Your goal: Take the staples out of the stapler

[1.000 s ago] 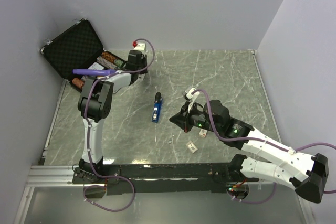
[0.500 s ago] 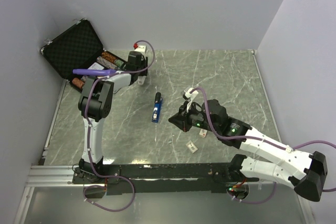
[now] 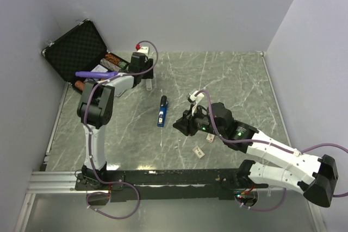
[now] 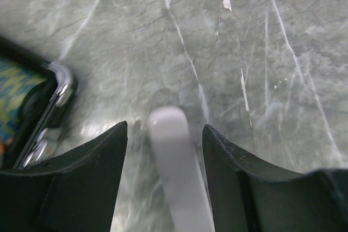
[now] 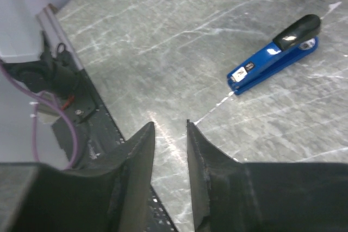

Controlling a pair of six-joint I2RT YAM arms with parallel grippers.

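We see the stapler [image 3: 162, 111] lying flat on the grey marbled counter [image 3: 228, 80], a little left of the counter's middle and well away from every edge. It is a small, slim hand stapler with a bright blue body, a glossy black cap on one end and a small white label on the blue arm near the other end. Its long axis runs roughly from the counter's near edge toward its back edge, with the black end farther back. In the right wrist view the stapler [image 5: 272, 58] looks closed, the upper arm down on the base, and nothing touches it.
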